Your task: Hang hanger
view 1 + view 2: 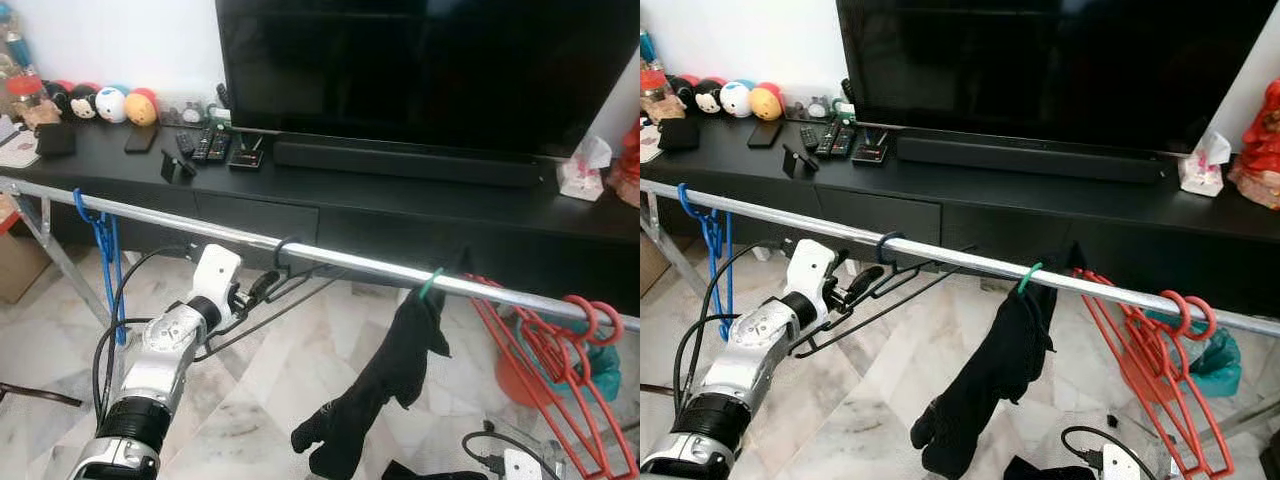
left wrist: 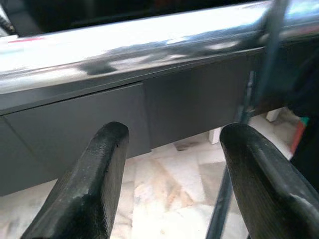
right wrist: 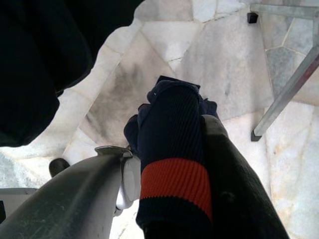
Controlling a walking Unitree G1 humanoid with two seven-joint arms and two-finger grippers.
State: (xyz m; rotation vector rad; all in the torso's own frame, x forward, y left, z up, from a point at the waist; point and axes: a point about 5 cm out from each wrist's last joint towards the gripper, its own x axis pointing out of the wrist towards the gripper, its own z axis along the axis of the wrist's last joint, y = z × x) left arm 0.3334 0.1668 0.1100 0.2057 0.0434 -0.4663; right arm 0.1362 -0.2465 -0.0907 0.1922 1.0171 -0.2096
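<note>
Television dominates my forward view, standing on a long black table with a soundbar along its foot; on the table's left end I see round plush toys, a few remotes and a phone, and on its right end a tissue pack; below lies a pale marble floor; across the foreground runs a silver rail, sloping down toward my right; from it hang a blue hanger on the left, a green hanger hook carrying a black garment near the middle, and a bunch of red hangers on the right; the black hanger, the one I am working with, has its hook over the rail between the blue one and the garment, its body tilted down toward my left arm; my left gripper sits just below the rail beside that hanger, and in the left wrist view its fingers stand spread apart with the rail above them and the hanger's thin wire beside one of them; my right gripper is well above the floor, its fingers closed on a dark blue sock with a red band.
</note>
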